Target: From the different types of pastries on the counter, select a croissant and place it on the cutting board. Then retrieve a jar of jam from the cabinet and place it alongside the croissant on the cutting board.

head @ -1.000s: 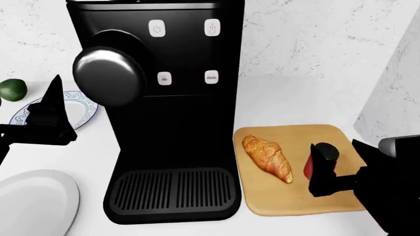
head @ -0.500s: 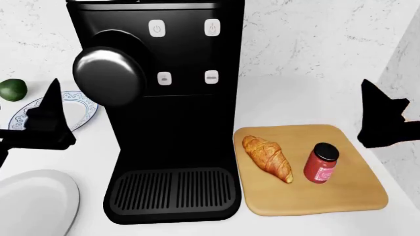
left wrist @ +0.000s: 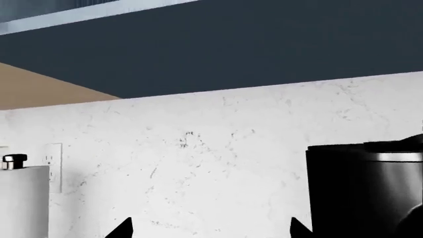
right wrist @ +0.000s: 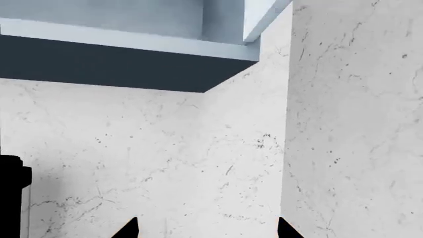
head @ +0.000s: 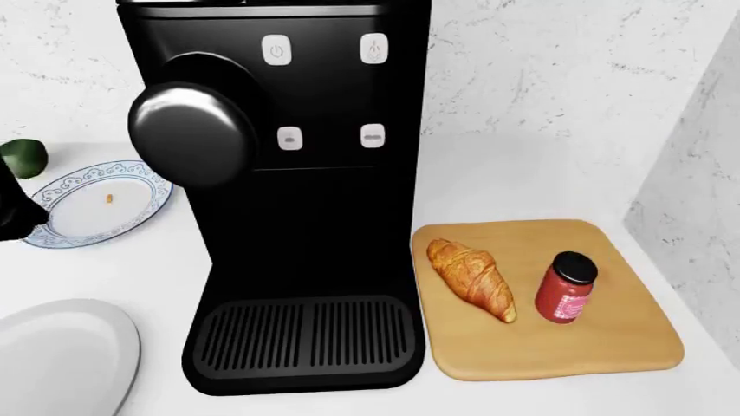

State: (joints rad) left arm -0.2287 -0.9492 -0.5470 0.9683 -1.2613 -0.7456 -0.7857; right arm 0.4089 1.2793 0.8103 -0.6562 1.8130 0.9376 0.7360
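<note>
Head view: golden-brown ridged croissant and small red dark-lidded jar of jam sit on the tan wooden cutting board. Both pincers show spread, empty fingertips in wrist views; a stray sweep could topple the jar.

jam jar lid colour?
Black, on a red jar of jam with a pinkish label; clearest in the head view.

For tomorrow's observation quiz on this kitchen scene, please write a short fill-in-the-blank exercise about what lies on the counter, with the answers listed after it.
1. The golden-brown ridged croissant lies on the light tan wooden ____.
2. The small red jar of jam with a dark lid stands ____ beside the croissant.
3. The tall black coffee machine stands between the cutting board and the blue-patterned round ____.
4. The green round fruit sits on the white ____.

Missing words: cutting board; upright; plate; counter
</note>
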